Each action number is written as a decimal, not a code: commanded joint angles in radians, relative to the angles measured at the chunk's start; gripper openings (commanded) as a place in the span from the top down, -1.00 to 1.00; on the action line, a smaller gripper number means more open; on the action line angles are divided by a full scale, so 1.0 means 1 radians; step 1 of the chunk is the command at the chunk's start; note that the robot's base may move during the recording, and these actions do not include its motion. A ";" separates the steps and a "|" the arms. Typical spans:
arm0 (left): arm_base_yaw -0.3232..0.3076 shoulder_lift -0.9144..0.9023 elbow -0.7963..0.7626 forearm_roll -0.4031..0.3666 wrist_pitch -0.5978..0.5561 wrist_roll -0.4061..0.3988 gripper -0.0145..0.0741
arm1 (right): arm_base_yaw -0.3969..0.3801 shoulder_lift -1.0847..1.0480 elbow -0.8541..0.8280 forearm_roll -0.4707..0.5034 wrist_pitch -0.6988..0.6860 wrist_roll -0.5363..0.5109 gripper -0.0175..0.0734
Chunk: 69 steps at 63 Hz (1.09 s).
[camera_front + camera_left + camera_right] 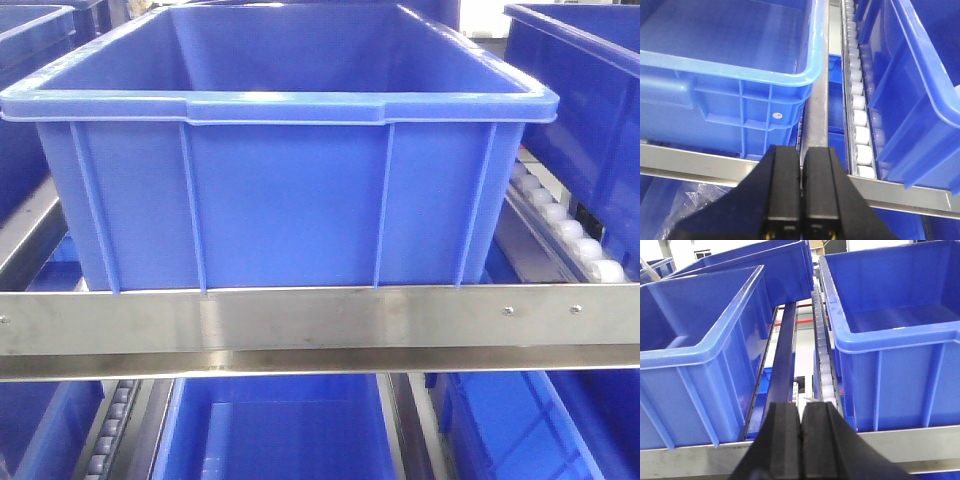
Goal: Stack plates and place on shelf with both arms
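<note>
No plates show in any view. The shelf's brushed steel front rail [320, 330] crosses the front view, with a big blue crate [280, 150] standing on it. My left gripper [801, 155] is shut and empty, held in front of the rail [680, 160] between two blue crates. My right gripper [801, 412] is shut and empty, in front of the rail [920, 445], pointing down the gap between two crates. Neither gripper shows in the front view.
White roller tracks [570, 230] [858, 105] [822, 355] run between the crates. More blue crates sit on the lower tier [280, 430] and at both sides [590, 90]. Crumpled clear plastic [695, 197] lies below the left rail.
</note>
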 commanded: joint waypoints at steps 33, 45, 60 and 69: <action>-0.005 0.002 -0.026 0.001 -0.079 -0.008 0.47 | -0.008 -0.024 -0.016 -0.007 -0.077 -0.012 0.51; -0.005 0.002 -0.026 0.001 -0.079 -0.008 0.47 | -0.008 -0.024 -0.016 -0.007 -0.077 -0.012 0.51; -0.005 -0.011 -0.026 0.011 -0.070 0.009 0.47 | -0.008 -0.024 -0.016 -0.007 -0.077 -0.012 0.51; -0.004 -0.102 -0.012 0.076 -0.031 0.019 0.47 | -0.008 -0.024 -0.016 -0.007 -0.077 -0.012 0.51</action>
